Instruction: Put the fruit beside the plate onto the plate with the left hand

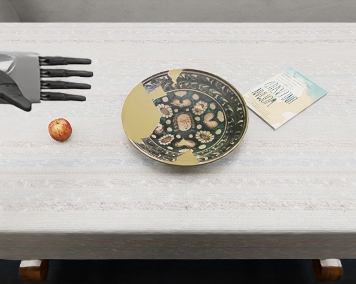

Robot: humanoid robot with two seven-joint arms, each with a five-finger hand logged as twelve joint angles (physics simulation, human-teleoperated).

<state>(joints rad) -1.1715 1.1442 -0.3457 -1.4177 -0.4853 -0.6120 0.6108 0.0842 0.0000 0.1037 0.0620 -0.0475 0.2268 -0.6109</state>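
Right now I am watching the left hand [29, 78] reaching in from the left edge of the view, over the far-left part of the table [183, 201]. Its 4 fingers [65, 73] are stretching out straight and parallel, pointing right toward the plate, slightly apart from one another and gripping nothing. The thumb is angling down below the palm.

The apple [60, 129] is sitting on the tabletop just below the fingers in the picture, apart from them. From this 1 slanted view I am not able to tell how high the hand is hovering over the surface. The apple is resting well to the left of the plate [139, 112], with a strip of bare tabletop lying between the 2.

The plate is lying flat near the table's centre, its patterned face turned up. A booklet [285, 97] is lying to the plate's right, its left corner right at the rim in the picture, turned at an angle. A broad band of bare surface is running along the table's near edge, and a narrower band along the far edge behind the plate. Below the near edge, 2 wooden legs [34, 269] are showing at the corners.
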